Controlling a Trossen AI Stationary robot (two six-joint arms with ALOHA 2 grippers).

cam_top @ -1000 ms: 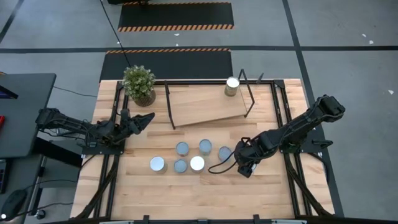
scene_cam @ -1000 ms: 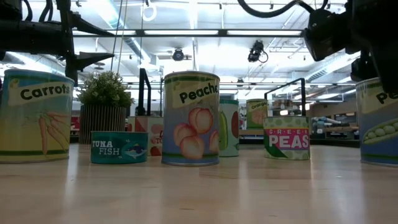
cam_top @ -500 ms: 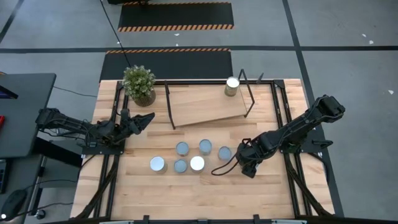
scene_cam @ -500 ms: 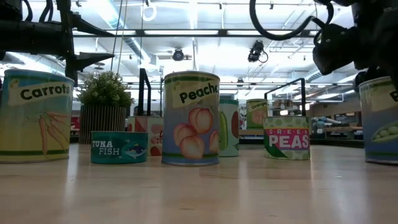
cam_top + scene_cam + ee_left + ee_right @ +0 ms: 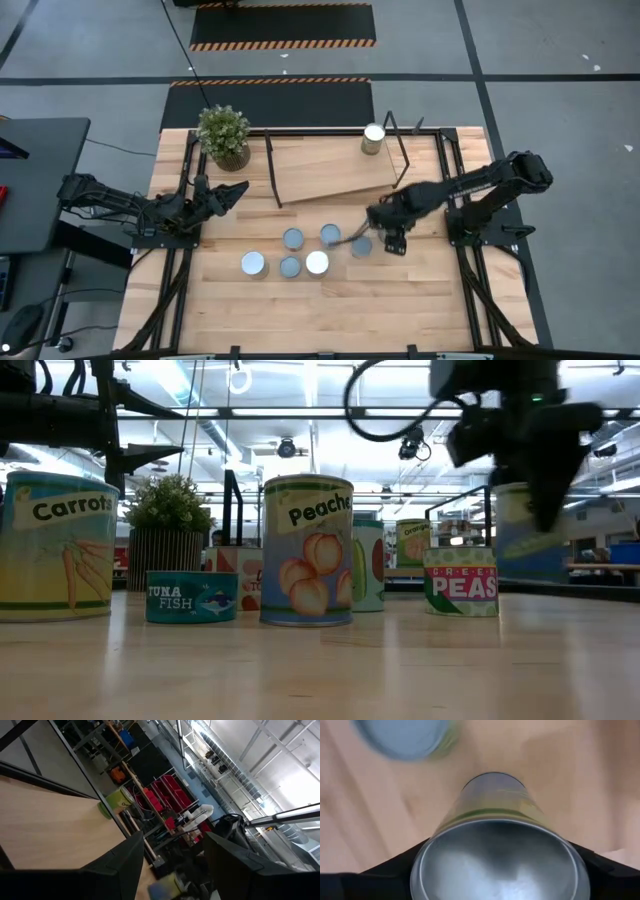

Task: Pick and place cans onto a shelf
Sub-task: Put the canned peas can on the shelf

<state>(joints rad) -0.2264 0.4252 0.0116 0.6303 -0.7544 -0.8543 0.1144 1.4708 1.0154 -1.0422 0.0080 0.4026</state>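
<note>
My right gripper [image 5: 392, 238] is shut on a tall blue can [image 5: 520, 540], held above the table near the right end of the can group. Several cans [image 5: 317, 262] with round silvery or blue-grey tops stand on their bases on the table in front of the shelf. One more can [image 5: 373, 138] stands on the shelf [image 5: 330, 165], a light wooden board in a black wire frame, at its far right corner. My left gripper [image 5: 238, 188] is open and empty at the table's left, near the shelf's left end. My right gripper pinches the blue can between its two fingers, on opposite sides of its upper wall just under the top rim [image 5: 427, 851]. The fingers [image 5: 395, 867] come from above, pointing down. The can hangs upright, lifted clear of the table.
A potted plant [image 5: 223, 135] stands at the far left corner by the shelf. The shelf's black wire uprights [image 5: 403, 155] rise just beyond my right gripper. The nearest standing can [image 5: 362, 245] is close to the left of the held one. Bare wood lies along the near edge.
My right gripper has lifted the blue can clear of the table. It has carried the can toward the far edge and a little to the left, toward the shelf's right end. The can stays upright.
</note>
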